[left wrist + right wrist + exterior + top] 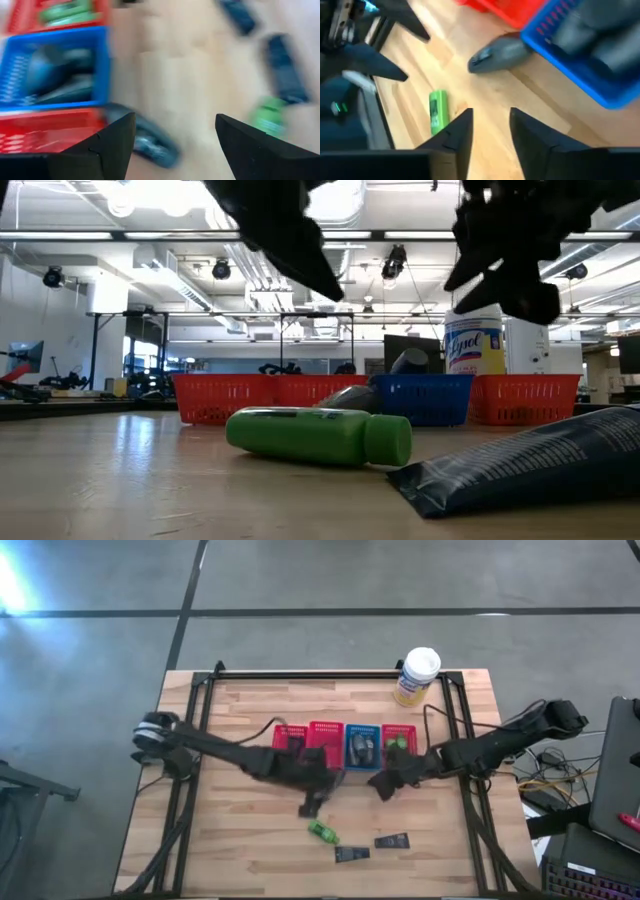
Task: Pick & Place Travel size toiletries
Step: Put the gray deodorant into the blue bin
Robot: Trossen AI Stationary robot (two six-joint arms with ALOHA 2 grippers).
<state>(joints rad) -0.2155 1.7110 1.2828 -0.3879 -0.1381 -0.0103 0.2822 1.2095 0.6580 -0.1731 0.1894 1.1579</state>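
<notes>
Seen from above, four small baskets stand in a row at the middle of the wooden counter (240, 840) — red (290, 736), red (325, 736), blue (362, 743) and red (398, 736). A white-lidded yellow canister (417, 676) stands near the upper right of the counter.

The left claw (312, 802) hangs just below the second red basket, near the centre of the frame. In its wrist view the two dark fingers (112, 145) are spread wide with nothing between them, and a grey tube (150, 142) lies on the wood right beside the blue basket's corner.

The right claw (385, 783) hovers just below the blue basket, a little right of centre. Its fingers (457, 135) stand slightly apart and hold nothing.

The blue basket holds several grey-black tubes (362, 748); the rightmost red basket holds a green item (397, 743).

Still loose on the counter — a green bottle (322, 832) lying on its side in the lower middle of the frame, with two flat dark sachets nearby: one (351, 854) just below and right of it, the other (392, 840) farther right. In the low view the green bottle (320, 436) lies across the centre and a dark sachet (520, 465) fills the lower right.
</notes>
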